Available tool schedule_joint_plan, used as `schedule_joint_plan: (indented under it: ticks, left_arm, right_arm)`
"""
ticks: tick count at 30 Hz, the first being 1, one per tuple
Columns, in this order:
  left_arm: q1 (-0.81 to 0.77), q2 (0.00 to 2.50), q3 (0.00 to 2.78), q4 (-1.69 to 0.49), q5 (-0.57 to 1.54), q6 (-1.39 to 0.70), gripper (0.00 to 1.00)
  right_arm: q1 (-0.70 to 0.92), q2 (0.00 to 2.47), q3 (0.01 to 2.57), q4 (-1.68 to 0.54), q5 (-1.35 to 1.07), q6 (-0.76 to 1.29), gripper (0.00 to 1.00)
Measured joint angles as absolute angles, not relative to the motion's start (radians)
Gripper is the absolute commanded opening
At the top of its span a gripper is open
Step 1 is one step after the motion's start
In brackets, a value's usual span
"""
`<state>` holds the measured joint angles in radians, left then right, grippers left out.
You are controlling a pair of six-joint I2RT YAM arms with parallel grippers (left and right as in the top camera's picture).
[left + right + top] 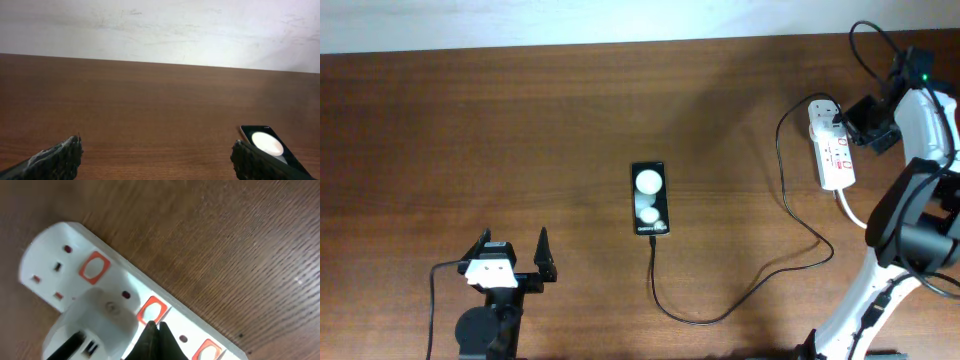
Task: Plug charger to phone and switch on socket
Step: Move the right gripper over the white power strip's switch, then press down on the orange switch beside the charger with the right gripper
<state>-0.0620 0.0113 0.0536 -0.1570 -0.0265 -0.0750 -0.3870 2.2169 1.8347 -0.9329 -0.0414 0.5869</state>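
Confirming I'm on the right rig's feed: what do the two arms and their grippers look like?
Right arm: white links, black joints, a green light, thin black cables looping above. Left arm: black body, white wrist block, one thin black cable. The left gripper and right gripper have black fingers tapering to points.

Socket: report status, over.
Left end effector open, apart from phone. Right end effector shut, tip at socket switch beside charger plug. Nothing blocking.

Overhead straight down; left wrist low, level (phone (650, 198) shared); right wrist close above socket (117, 275).
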Motion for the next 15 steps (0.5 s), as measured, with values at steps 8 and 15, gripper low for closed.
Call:
schedule_joint_plan:
  ticks: [8, 15]
  left_arm:
    - [-0.062, 0.011, 0.053, -0.157, -0.027, -0.075, 0.99]
    - [-0.062, 0.011, 0.053, -0.157, -0.027, -0.075, 0.99]
  right_arm:
    - [-0.387, 2.244, 1.835, -0.917, -0.045, 0.587, 0.04]
    - [-0.387, 2.269, 1.835, -0.914, -0.095, 0.588, 0.04]
